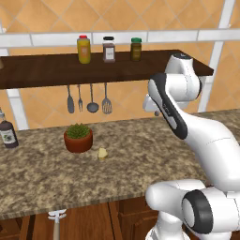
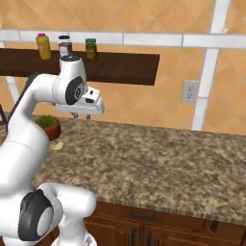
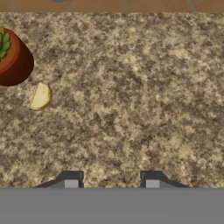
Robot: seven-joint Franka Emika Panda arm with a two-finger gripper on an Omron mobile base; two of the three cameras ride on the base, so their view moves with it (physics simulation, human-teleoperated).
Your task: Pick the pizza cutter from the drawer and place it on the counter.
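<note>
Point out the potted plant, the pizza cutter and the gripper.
Potted plant (image 1: 78,137): left base view, on the terracotta pot's front.
Pizza cutter (image 1: 56,216): left base view, on its pale head, below the counter edge.
Gripper (image 3: 111,181): hand view, midway between the two fingertips.

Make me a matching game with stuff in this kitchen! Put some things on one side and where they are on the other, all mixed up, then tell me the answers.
Things:
1. potted plant
2. yellow jar
3. hanging utensils
4. dark bottle

Places:
A. on top of the dark wooden shelf
B. under the shelf, against the tiled wall
C. on the counter, beside a small pale yellow piece
D. on the counter, at the far left edge of the left base view

Pairs: 1-C, 2-A, 3-B, 4-D
</note>
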